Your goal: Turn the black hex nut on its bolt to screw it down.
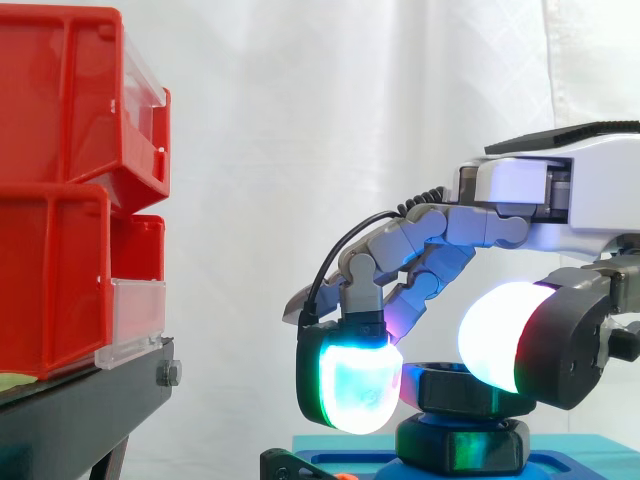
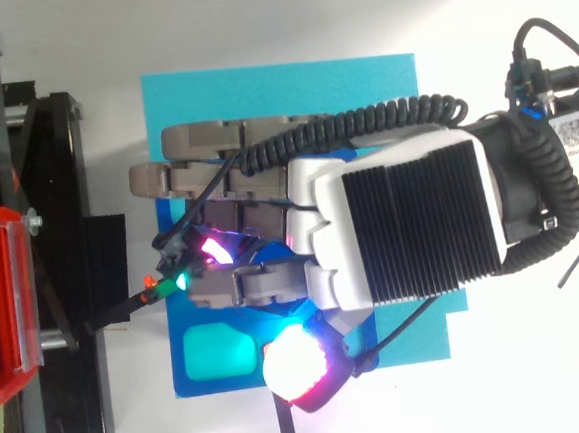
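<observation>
Black hex nut (image 1: 462, 388) sits low in the side view, on top of a chunkier black base (image 1: 440, 447), which stands on a blue plate (image 2: 280, 92). The bolt thread is hidden inside the nut. The nut looks glossy, flat-sided and thick, with a dark rim.

Likely hard, rigid, light and not fragile. The smooth flats could slip under soft pads, so take hold on two opposite flats, not the corners.

The hand (image 2: 400, 218) comes in from the right, curled down over the nut. One glowing fingertip (image 1: 352, 385) is against the nut's left side and the thumb pad (image 1: 498, 345) is at its upper right. It doesn't look like a pinch on the nut, and contact on the thumb side is hard to confirm.

Red bins (image 1: 60, 150) on a black stand (image 1: 90, 400) are well apart to the left.
</observation>
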`<move>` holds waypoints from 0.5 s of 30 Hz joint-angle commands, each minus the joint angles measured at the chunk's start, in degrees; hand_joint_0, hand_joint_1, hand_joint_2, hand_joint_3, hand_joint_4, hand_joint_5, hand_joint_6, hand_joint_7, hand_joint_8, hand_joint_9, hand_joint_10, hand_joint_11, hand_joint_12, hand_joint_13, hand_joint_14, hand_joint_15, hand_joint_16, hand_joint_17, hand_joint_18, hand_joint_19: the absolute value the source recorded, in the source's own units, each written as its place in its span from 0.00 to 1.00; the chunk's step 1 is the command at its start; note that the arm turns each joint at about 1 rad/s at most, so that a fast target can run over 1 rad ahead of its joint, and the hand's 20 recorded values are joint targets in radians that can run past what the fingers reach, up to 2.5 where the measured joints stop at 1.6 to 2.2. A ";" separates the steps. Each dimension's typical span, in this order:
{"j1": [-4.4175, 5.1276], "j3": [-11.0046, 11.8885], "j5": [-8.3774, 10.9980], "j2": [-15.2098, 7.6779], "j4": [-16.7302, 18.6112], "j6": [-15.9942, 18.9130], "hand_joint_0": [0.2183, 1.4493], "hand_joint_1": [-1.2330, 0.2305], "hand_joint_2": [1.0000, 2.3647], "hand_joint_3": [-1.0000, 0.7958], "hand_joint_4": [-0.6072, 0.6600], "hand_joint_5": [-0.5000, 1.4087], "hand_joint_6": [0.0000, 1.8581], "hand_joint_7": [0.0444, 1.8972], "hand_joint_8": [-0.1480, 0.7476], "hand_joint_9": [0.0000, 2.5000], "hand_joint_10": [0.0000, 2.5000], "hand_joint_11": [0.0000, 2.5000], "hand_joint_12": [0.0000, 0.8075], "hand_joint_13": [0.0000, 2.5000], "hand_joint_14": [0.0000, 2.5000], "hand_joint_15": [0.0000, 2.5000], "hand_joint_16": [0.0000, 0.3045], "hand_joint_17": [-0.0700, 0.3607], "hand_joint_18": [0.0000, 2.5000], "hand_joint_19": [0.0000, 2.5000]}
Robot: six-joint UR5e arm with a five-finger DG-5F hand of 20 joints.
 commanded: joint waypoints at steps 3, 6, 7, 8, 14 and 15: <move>-1.07 0.03 -1.07 0.00 0.38 0.09 0.23 0.73 0.00 0.28 0.61 0.23 0.37 0.58 0.46 0.36 0.00 0.10 0.36 0.21 0.00 0.02 0.15 0.40 0.17 0.08; -1.59 -0.06 -1.07 0.00 1.17 0.18 0.23 0.73 0.00 0.28 0.61 0.23 0.37 0.58 0.46 0.36 0.00 0.10 0.37 0.21 0.00 0.02 0.15 0.40 0.17 0.08; -1.68 -0.06 -1.07 0.00 1.35 0.18 0.23 0.73 0.00 0.28 0.61 0.23 0.37 0.57 0.46 0.36 0.00 0.10 0.37 0.21 0.00 0.02 0.15 0.40 0.17 0.09; -1.95 -0.06 -1.07 0.00 1.53 0.26 0.23 0.73 0.00 0.28 0.61 0.23 0.37 0.57 0.46 0.36 0.00 0.10 0.36 0.21 0.00 0.02 0.15 0.40 0.17 0.08; -2.74 0.03 -2.30 0.00 3.02 1.14 0.23 0.73 0.00 0.28 0.62 0.23 0.35 0.57 0.45 0.36 0.00 0.10 0.36 0.21 0.00 0.02 0.15 0.40 0.17 0.08; -2.74 0.03 -2.38 0.09 3.28 1.32 0.23 0.73 0.00 0.28 0.63 0.23 0.35 0.58 0.46 0.36 0.00 0.10 0.36 0.21 0.00 0.02 0.15 0.39 0.17 0.08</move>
